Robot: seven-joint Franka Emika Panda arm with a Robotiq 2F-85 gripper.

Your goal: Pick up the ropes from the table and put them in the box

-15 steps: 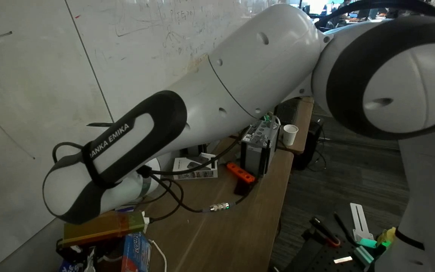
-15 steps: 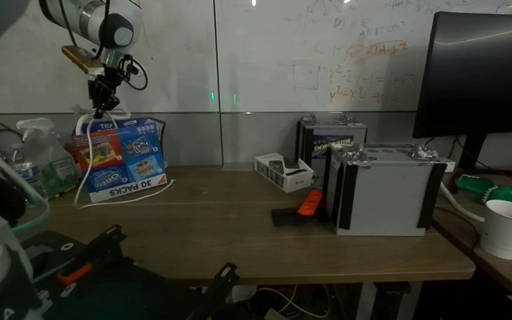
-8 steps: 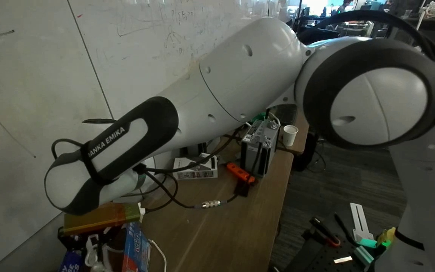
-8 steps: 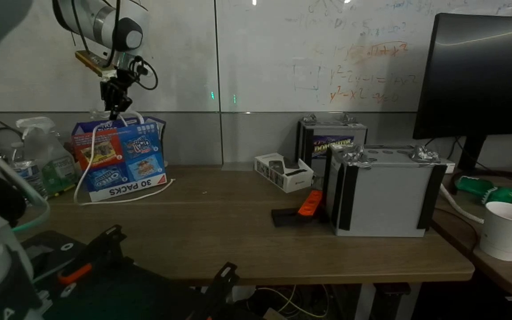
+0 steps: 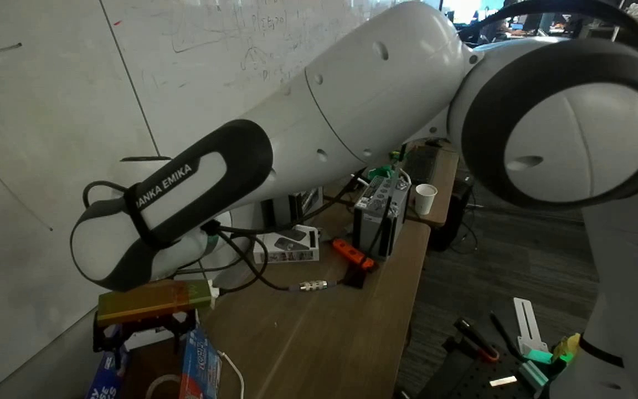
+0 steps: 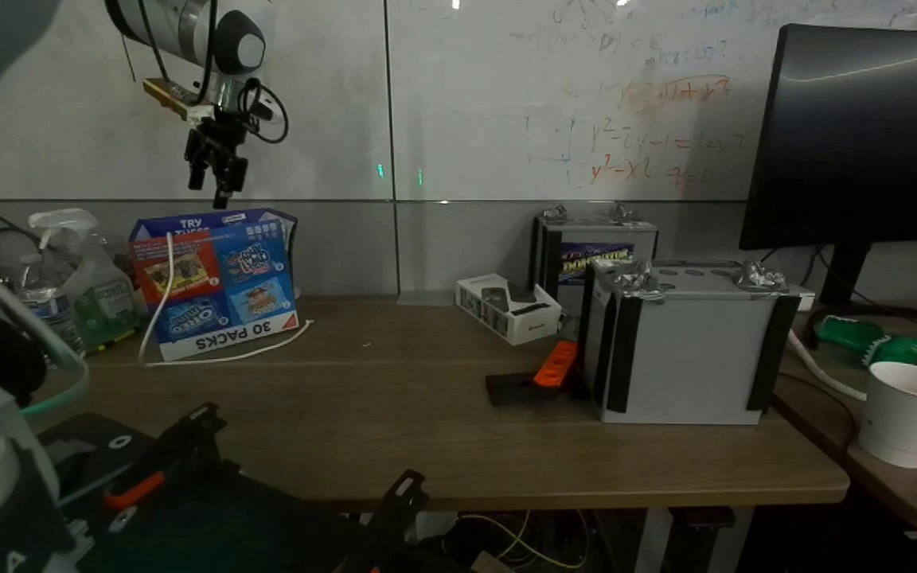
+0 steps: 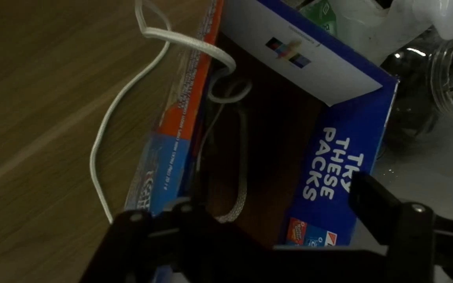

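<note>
The blue box [image 6: 224,290] stands with its top open on the wood-grain table [image 6: 395,414], near the whiteboard. Just above its opening hangs my gripper [image 6: 210,189], jaws spread apart with nothing held between them. Looking down in the wrist view, white ropes [image 7: 242,157] lie in loops inside the dark interior of the box. One length runs over the orange-and-blue wall [image 7: 171,165] and down onto the table outside. That outer cord [image 6: 228,360] shows along the box's front in an exterior view. The bottom of the box is too dark to make out.
A spray bottle [image 6: 96,278] and other bottles crowd one side of the box. Farther along the table are a small white carton [image 6: 506,310], an orange tool [image 6: 556,364] and a grey-white boxy device [image 6: 689,350]. Whiteboard panels [image 6: 331,119] rise right behind.
The gripper has opened and let go of the ropes, whose loops dropped from above the rim into the box. It has also shifted a little sideways and risen slightly.
</note>
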